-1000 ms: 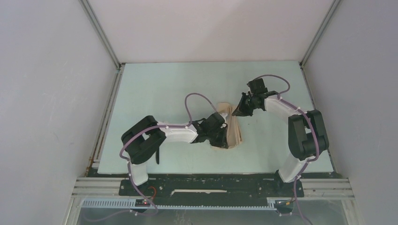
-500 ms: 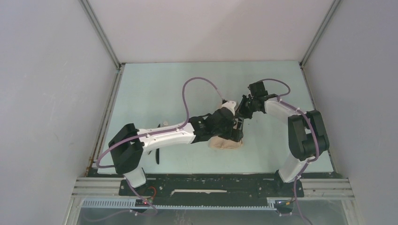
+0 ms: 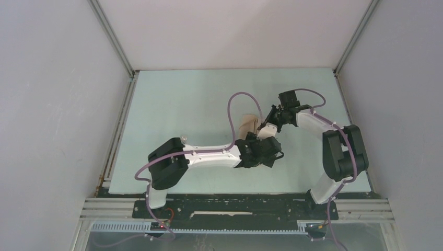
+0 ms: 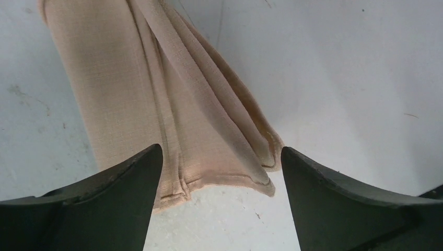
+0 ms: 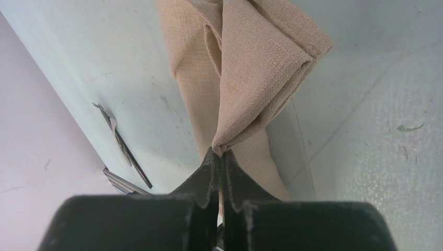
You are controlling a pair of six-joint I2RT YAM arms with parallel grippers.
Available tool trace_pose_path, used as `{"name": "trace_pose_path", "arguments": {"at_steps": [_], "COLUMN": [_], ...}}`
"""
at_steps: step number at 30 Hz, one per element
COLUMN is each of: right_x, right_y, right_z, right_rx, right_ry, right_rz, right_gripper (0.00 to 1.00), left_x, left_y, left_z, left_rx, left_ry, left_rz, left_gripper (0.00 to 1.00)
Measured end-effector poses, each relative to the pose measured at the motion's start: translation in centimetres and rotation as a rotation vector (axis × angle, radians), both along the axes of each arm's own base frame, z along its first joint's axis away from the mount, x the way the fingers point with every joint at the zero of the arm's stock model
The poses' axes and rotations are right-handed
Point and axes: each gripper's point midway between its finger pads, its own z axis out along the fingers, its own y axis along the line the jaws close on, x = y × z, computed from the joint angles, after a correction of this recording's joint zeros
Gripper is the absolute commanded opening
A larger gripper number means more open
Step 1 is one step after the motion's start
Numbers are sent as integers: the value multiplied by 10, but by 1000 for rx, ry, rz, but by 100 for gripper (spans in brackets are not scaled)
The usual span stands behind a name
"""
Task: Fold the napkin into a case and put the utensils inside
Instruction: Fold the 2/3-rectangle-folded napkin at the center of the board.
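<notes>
**Inspector:** Napkin status is requested: how far has the work been carried?

**Assessor:** It is found on the table, between the two grippers, gathered lengthwise into a narrow layered strip. The layers are seen splayed and uneven at the near end. The case is therefore judged only partly formed, and a flat, tidy packet is not yet recorded.

**Inspector:** And the utensils?

**Assessor:** They are noted lying on the bare table to one side of the cloth, well apart from it. Nothing has been placed inside. Finishing the fold and loading both pieces are judged outstanding.

**Inspector:** The left gripper is to be described.

**Assessor:** Its jaws are held wide apart above the strip's near end. The cloth is framed between them, but no contact can be made out and nothing is grasped.

**Inspector:** The right gripper?

**Assessor:** It is clenched tight on a folded corner of the napkin at the far end, and that corner is raised off the table into a peak. Only cloth is pinched between the fingers; no utensil is involved.
</notes>
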Motion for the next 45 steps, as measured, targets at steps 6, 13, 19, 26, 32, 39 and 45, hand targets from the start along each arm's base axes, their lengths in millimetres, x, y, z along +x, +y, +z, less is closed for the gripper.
{"name": "trace_pose_path", "arguments": {"at_steps": [6,13,19,26,32,39,45], "right_x": [0,-3,-5,-7,-7,-7,-7], "right_y": [-2,-7,-11,-15,-16,-16,-17], "right_z": [4,0,0,-2,-3,-2,-2], "right_rx": [-5,-38,-64,-86,-93,-93,-101], "right_ry": [-9,-4,-4,1,2,-1,-3], "right_rz": [-7,-5,-3,-6,-8,-8,-9], "right_gripper": [0,0,0,0,0,0,0], "left_x": [1,3,6,13,14,12,12], "left_y": [-8,-18,-22,-23,-23,-23,-23], "left_z": [1,-2,-16,-19,-17,-18,-19], "left_rx": [2,-12,16,41,44,45,54], "left_ry": [-31,-53,-61,-90,-102,-98,-101], "left_rz": [5,-18,-25,-12,-8,-15,-26], "left_gripper": [96,90,78,63,45,60,47]}}
